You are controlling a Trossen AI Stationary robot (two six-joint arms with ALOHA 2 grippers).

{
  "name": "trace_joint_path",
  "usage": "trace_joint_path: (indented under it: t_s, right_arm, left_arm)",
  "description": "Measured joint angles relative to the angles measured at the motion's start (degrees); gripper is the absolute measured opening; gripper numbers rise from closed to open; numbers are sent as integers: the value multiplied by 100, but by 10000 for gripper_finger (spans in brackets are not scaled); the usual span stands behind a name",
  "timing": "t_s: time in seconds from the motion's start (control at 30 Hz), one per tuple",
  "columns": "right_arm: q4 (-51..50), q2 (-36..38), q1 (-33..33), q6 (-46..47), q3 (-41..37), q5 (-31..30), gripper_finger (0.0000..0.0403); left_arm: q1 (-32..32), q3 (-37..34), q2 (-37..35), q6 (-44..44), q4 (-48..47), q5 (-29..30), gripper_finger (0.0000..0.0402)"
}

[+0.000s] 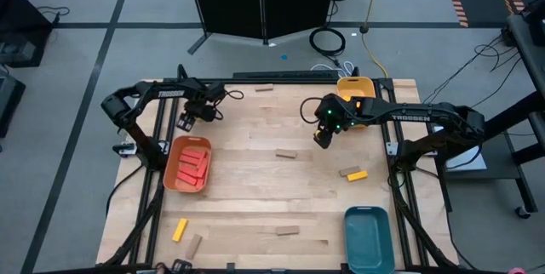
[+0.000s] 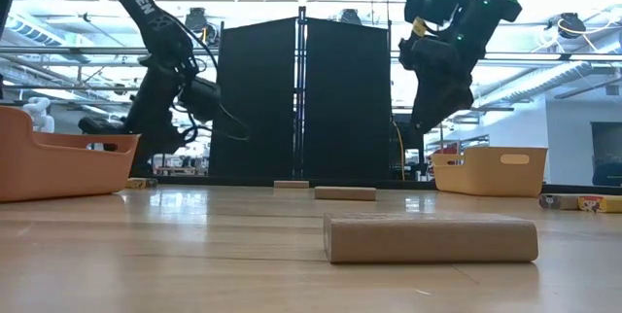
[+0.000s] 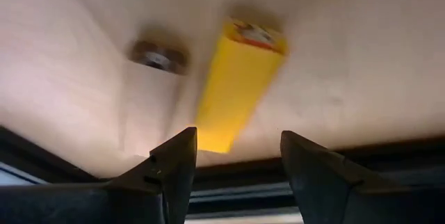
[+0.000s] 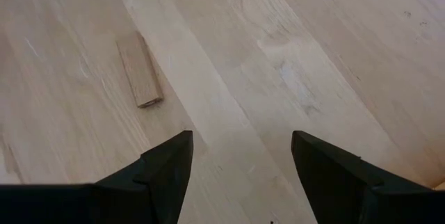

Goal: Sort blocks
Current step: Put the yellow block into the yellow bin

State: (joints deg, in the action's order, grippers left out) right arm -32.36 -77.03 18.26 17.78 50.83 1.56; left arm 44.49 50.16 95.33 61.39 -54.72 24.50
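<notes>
We note left gripper (image 3: 236, 156) released over a yellow block (image 3: 235, 85) lying lengthwise ahead between its jaws; right gripper (image 4: 240, 160) released, tan block (image 4: 139, 69) offset aside

left gripper (image 1: 186, 123): low at far left, fingers apart, empty
right gripper (image 1: 321, 138): raised right of centre, fingers apart, empty
</notes>
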Motion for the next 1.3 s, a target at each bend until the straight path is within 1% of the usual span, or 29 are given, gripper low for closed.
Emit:
trace_joint_path:
  t_s: [0.27, 0.47, 0.63, 0.73, 0.9, 0.97, 1.07, 1.17, 1.23, 1.3]
  right_arm:
    - [90, 0, 0, -28, 0, 0, 238]
    - [84, 0, 0, -16, 0, 2, 238]
    - [34, 0, 0, -8, 0, 22, 238]
    - [31, 0, 2, -9, 0, 24, 238]
    - [-57, -2, 0, -25, 0, 22, 238]
    - [-110, -1, 0, -37, 0, 24, 238]
    - [-144, -2, 0, -37, 0, 46, 238]
    - [-123, -2, 2, -46, 0, 307, 238]
    - [-60, -2, 2, -47, 0, 500, 238]
    - [41, -2, 2, -15, 0, 684, 238]
  left_arm:
    - [0, 0, 45, -39, 81, -220, 205]
    - [-1, 4, 461, -216, 215, -185, 205]
    - [-48, 23, 588, -264, 204, -108, 200]
    - [-48, 19, 588, -264, 210, -108, 170]
    - [-117, 81, 596, -399, 111, -120, 92]
    - [-151, 189, 599, -435, -39, -304, 78]
    - [-202, 393, 480, -434, -269, -883, 78]
    - [-211, 678, 243, -593, -418, -1340, 80]
    - [-229, 897, 41, -763, -497, -1629, 89]
    - [-279, 1165, -199, -1003, -477, -2097, 92]
